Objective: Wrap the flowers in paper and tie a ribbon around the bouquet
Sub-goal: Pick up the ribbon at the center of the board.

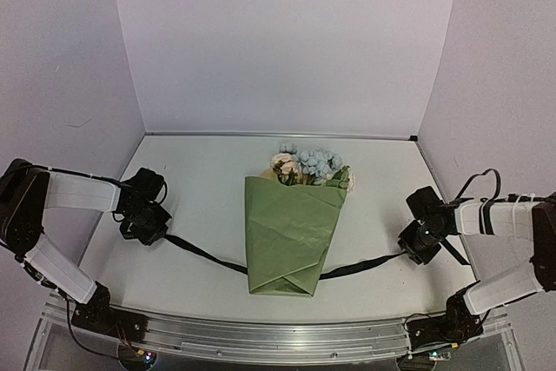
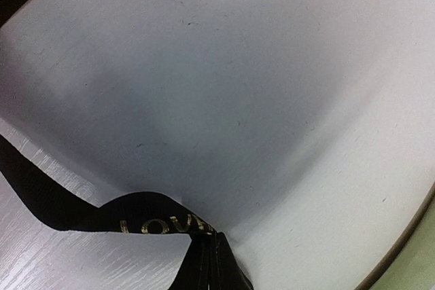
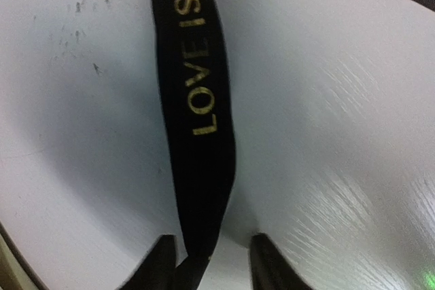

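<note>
Bouquet (image 1: 295, 210) lies mid-worktop (image 1: 200, 180), ribbon (image 1: 204, 255) passing beneath it. Left gripper (image 2: 207, 266) is clamped on one ribbon end; right gripper (image 3: 214, 266) stands part-open around the other. Risk: the unclamped end slips free, or uneven pulling drags the bouquet askew.

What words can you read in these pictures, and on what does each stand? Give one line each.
"LOVE IS E": gold letters on the ribbon, right wrist view, cut off at the top edge.
"LOV": same ribbon, left wrist view; the rest runs into a fold.
Top view: the lettering is too small to read; no other text shows.
</note>
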### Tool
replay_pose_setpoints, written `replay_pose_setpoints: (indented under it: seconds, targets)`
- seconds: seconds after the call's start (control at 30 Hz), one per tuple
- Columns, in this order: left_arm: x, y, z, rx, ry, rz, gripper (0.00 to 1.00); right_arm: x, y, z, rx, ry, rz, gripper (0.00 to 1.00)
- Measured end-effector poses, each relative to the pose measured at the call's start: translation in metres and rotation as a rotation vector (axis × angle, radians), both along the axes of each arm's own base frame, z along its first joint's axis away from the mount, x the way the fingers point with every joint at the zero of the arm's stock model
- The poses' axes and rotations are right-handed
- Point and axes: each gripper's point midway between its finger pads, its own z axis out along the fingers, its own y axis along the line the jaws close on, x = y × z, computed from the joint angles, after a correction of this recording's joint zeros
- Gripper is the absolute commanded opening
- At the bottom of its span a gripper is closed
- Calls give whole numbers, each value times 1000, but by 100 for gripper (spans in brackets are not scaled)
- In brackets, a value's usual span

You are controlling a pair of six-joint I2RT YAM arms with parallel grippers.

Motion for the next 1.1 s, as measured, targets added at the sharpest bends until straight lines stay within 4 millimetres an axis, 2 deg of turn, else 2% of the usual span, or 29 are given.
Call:
replay_pose_setpoints:
  seconds: [0.13, 0.2, 0.33, 0.5, 0.67, 0.93, 1.1]
  targets:
    - [1, 1, 0, 2, -2, -4, 0, 3, 0, -1, 11, -5, -17, 2]
    - [2, 3, 0, 5, -2, -11, 0, 4, -2, -1, 10, -3, -20, 0]
    - [14, 9, 2, 10, -12, -20, 0, 12, -9, -1, -2, 7, -28, 0]
    - [41, 8, 9, 3, -65, -42, 0, 46, -14, 13, -4, -33, -40, 0]
    - [64, -2, 13, -23, -124, -73, 0, 70, -14, 29, -8, -88, -29, 0]
    - [84, -18, 21, -79, -205, -134, 0, 76, -22, 35, -41, -106, -13, 0]
    - [96, -31, 48, -85, -316, -200, 0, 76, -21, 35, -44, -108, 2, 0]
